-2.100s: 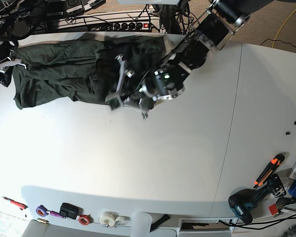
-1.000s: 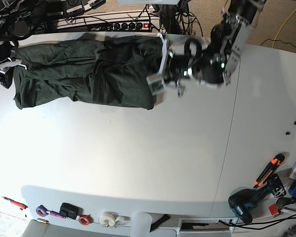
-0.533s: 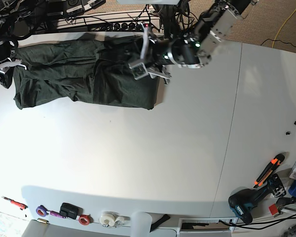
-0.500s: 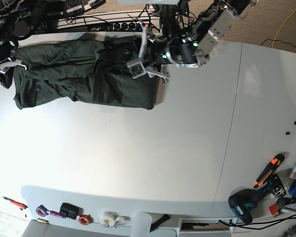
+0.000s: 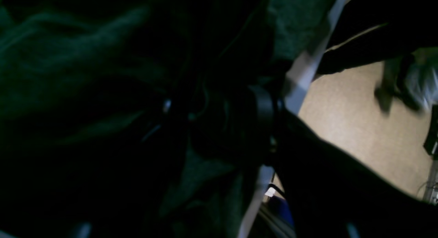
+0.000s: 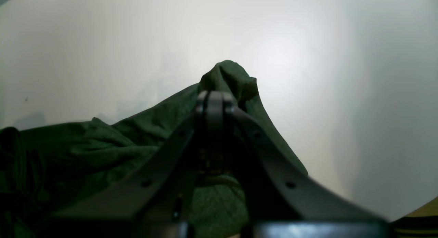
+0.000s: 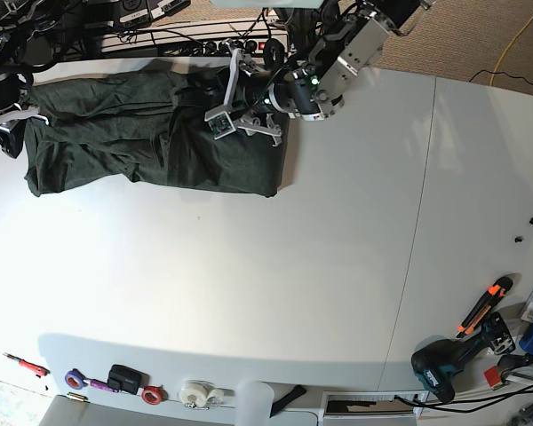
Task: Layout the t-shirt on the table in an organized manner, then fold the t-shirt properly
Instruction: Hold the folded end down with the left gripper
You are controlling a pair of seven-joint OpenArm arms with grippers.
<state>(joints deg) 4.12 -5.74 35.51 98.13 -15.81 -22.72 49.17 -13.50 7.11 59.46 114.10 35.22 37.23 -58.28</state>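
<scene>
T-shirt (image 7: 151, 133) is lying bunched along the table's (image 7: 293, 284) far edge. Right gripper (image 6: 214, 101) is hovering shut and empty above its end; left gripper (image 7: 235, 98), jaws apart, is probably reaching for a hem.

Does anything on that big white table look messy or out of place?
Yes: the dark green cotton t-shirt lies bunched and wrinkled along the far edge of the white table, not spread flat. Loose tools, including an orange-handled cutter, sit at the near edge.

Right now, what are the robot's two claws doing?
Left gripper: jaws open over the t-shirt, holding nothing.
Right gripper: jaws shut above the t-shirt, holding nothing.
</scene>
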